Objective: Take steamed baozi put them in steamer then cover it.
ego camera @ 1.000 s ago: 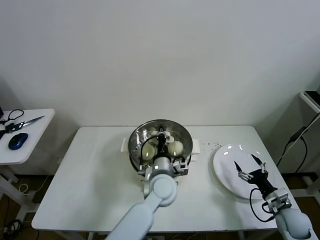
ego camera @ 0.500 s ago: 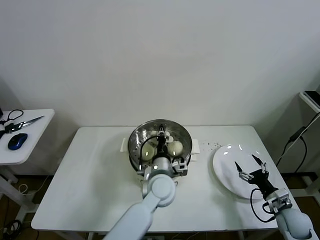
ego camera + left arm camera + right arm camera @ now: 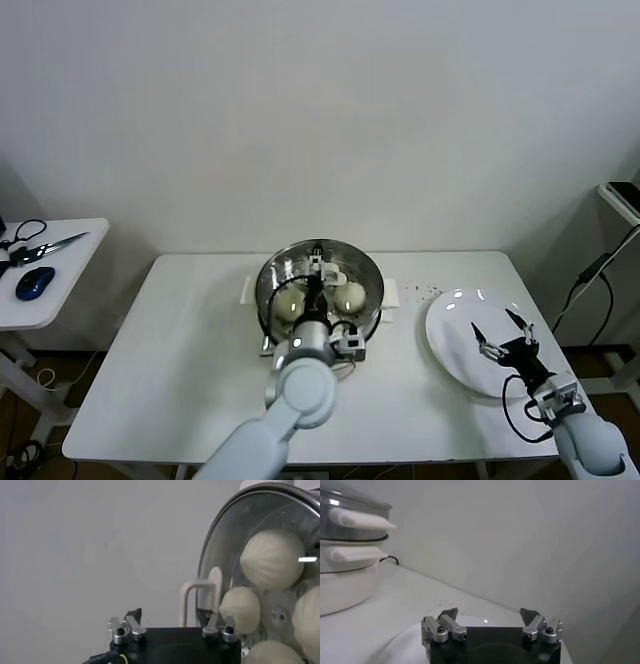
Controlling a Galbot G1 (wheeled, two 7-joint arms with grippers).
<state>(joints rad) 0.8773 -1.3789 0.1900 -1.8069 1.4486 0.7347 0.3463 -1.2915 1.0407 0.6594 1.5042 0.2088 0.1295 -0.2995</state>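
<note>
The steamer [image 3: 264,290] stands mid-table on its white base. The clear glass cover [image 3: 216,545] lies on it, its white handle [image 3: 202,596] upright. Several cream baozi [image 3: 272,557] show through the glass; two are plain in the head view [image 3: 289,300]. My left gripper [image 3: 315,268] is over the cover and open [image 3: 169,619], with one finger beside the handle and nothing held. My right gripper [image 3: 503,333] is open and empty above the bare white plate [image 3: 450,345]. In the right wrist view it [image 3: 490,616] faces the bare wall, with the steamer [image 3: 345,575] at the left edge.
A side table at the far left holds scissors [image 3: 50,243] and a blue mouse [image 3: 35,282]. Dark crumbs [image 3: 425,292] lie between steamer and plate. A cable [image 3: 590,280] hangs at the right edge.
My left arm has shifted a little to the left over the steamer, its gripper now opening by the cover handle. The right arm has not moved.
</note>
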